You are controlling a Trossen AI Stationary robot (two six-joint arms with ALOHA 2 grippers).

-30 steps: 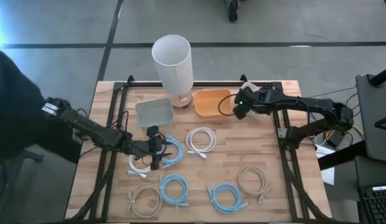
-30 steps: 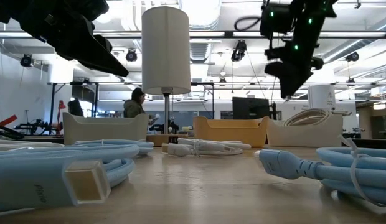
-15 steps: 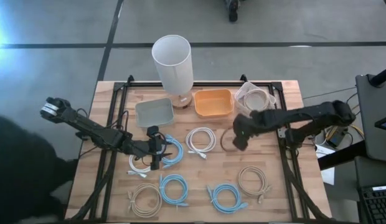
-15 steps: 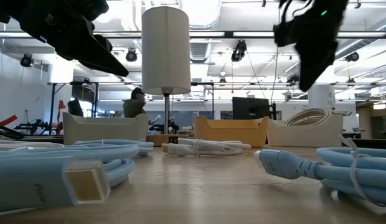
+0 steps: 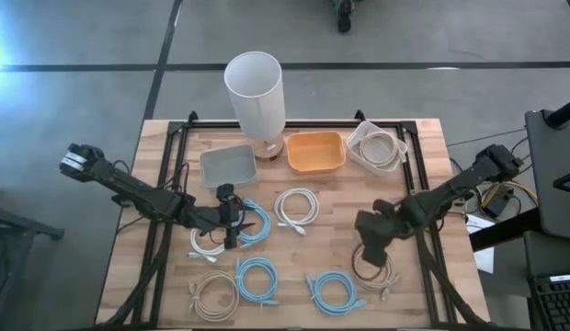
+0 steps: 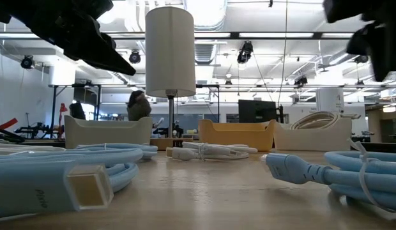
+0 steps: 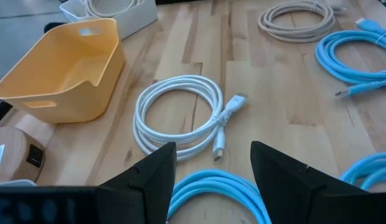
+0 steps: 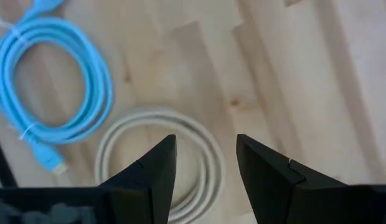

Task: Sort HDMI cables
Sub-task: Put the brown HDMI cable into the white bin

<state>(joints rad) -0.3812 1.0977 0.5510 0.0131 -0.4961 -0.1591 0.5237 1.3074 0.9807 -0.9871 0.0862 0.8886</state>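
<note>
Several coiled HDMI cables lie flat on the wooden table (image 5: pixel 423 303). A white coil (image 5: pixel 297 206) lies mid-table and another (image 5: pixel 207 245) at the left. Light blue coils (image 5: pixel 255 223) (image 5: pixel 257 279) (image 5: pixel 334 291) and beige coils (image 5: pixel 214 292) (image 5: pixel 375 268) lie nearer the front. My left gripper (image 5: pixel 235 221) is open and hovers over the left light blue coil (image 7: pixel 211 193), facing the middle white coil (image 7: pixel 179 118). My right gripper (image 5: pixel 370 245) is open above the right beige coil (image 8: pixel 157 163), touching nothing.
A grey bin (image 5: pixel 228 165), an orange bin (image 5: pixel 315 152) and a clear bin (image 5: pixel 378 147) holding a beige coil stand along the far side. A tall white cylinder (image 5: pixel 256 90) on a wooden base stands behind them. A black frame (image 5: pixel 161 230) runs along the table's sides.
My right gripper has swung from beside the orange bin at the far side toward the table's near edge and somewhat right, ending over the right beige coil. No cable has moved.
</note>
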